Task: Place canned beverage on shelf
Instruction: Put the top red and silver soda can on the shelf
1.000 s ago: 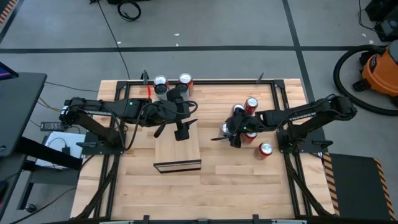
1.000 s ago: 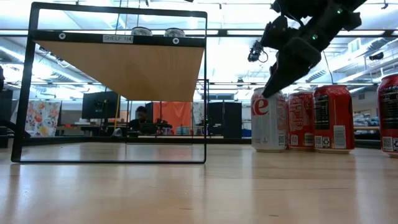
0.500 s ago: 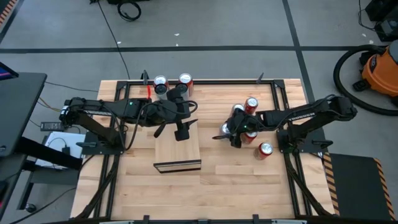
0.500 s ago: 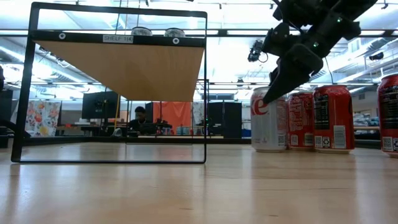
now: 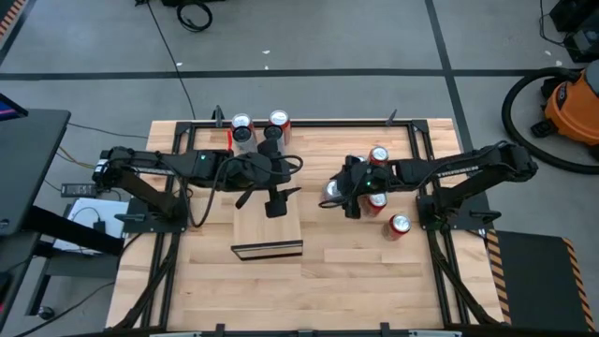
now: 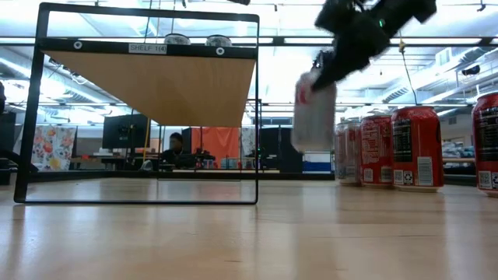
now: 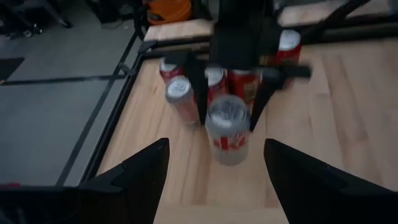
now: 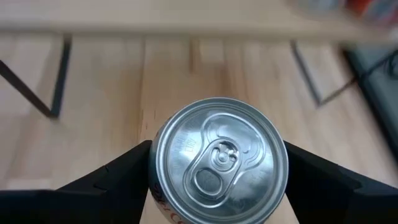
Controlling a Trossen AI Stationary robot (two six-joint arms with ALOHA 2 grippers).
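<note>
Two tools over plank table [image 5: 356, 253]: right tool [image 8: 217, 163] clamps silver can [image 8: 217, 158]; left tool [image 7: 214, 163] apart.

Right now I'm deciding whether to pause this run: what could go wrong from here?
The right hand holds the silver can lifted and tilted, so it could slip out. The left hand hovers over the shelf, so the arms may collide there. The red cans stand close together and could get knocked over.

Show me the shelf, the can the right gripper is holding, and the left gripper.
shelf [image 5: 267, 227], high view, bare top surface.
silver can [image 6: 313, 118], low view, side wall.
left gripper [image 7: 214, 163], left wrist view, between open fingertips.
</note>
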